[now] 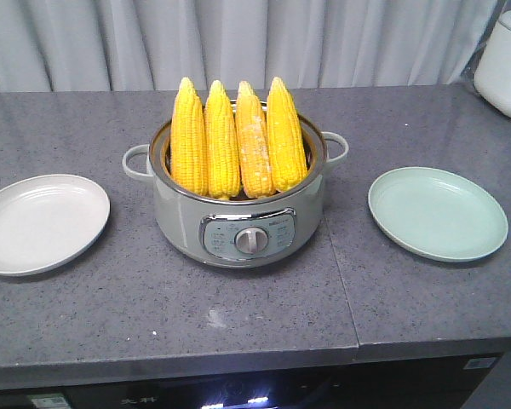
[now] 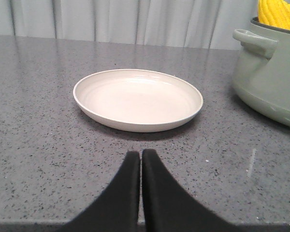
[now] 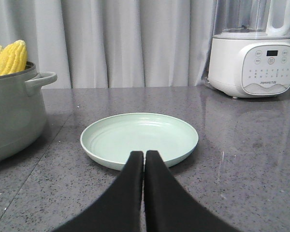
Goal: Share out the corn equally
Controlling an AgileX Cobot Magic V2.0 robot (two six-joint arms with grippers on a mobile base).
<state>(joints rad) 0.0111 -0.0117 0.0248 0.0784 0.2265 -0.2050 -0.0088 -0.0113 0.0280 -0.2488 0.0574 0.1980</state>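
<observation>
Ahead of the closed left claw (image 2: pixel 140 154) a white plate (image 2: pixel 137 99) is sitting, ahead of the closed right claw (image 3: pixel 144 155) a green plate (image 3: pixel 139 137), with corn (image 1: pixel 238 141) standing in the pot (image 1: pixel 177 220) between them.

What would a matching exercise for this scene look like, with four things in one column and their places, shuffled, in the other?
Things:
1. bright-yellow corn cobs
2. round off-white plate
3. round pale-green plate
4. white blender-style appliance with a clear jug

Places:
A. on the grey counter, in front of the shut right gripper
B. standing upright in the grey-green electric pot
C. at the counter's far right, by the curtain
D. on the counter, in front of the shut left gripper

Pairs: 1-B, 2-D, 3-A, 4-C.
</observation>
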